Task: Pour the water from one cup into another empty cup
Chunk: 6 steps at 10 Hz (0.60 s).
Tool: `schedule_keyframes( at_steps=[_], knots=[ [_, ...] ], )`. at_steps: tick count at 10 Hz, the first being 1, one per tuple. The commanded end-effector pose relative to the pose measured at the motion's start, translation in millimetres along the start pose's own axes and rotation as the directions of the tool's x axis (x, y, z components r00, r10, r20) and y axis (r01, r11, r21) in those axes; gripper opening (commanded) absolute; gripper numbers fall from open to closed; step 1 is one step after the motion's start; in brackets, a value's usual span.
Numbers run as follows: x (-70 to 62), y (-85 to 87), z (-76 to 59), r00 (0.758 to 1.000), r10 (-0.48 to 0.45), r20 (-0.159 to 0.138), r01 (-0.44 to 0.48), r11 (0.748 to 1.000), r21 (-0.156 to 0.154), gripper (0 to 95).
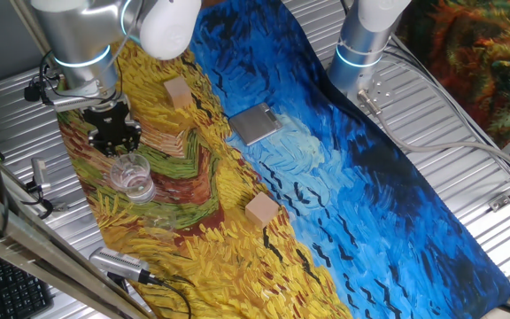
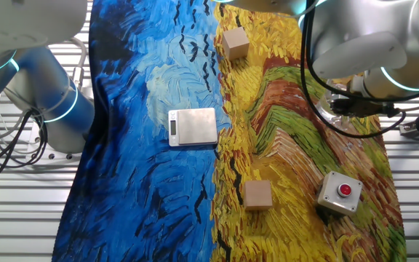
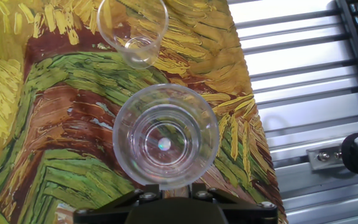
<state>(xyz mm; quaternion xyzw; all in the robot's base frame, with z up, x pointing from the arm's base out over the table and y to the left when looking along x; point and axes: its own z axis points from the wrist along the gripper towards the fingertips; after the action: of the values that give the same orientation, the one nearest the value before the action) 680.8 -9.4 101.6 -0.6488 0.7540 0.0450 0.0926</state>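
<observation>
Two clear plastic cups stand on the painted cloth. In the hand view one cup (image 3: 166,135) is straight below me, seen from above, and the other cup (image 3: 132,30) stands just beyond it at the top. I cannot tell which holds water. My gripper (image 3: 171,185) shows only at the bottom edge, its fingers a little apart with cloth between them and their tips behind the near cup's rim. In one fixed view the black gripper (image 1: 115,142) hangs just above and behind the cups (image 1: 133,175). It holds nothing.
Two wooden blocks (image 1: 177,92) (image 1: 261,209) and a small silver scale (image 1: 255,124) lie on the cloth. A box with a red button (image 2: 340,193) sits near its corner. A second robot base (image 1: 361,44) stands at the back. Ribbed metal table (image 3: 303,81) lies right of the cups.
</observation>
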Motion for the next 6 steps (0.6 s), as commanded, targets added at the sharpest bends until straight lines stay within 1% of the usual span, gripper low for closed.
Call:
schedule_keyframes(
  at_steps=[1,6],
  knots=[
    [0.5,-0.2,1.3,1.000,0.000,0.000,0.000,1.000,0.002,19.0],
    [1.0,-1.3,2.9,1.000,0.004,0.006,-0.004,1.000,-0.002,19.0]
  ],
)
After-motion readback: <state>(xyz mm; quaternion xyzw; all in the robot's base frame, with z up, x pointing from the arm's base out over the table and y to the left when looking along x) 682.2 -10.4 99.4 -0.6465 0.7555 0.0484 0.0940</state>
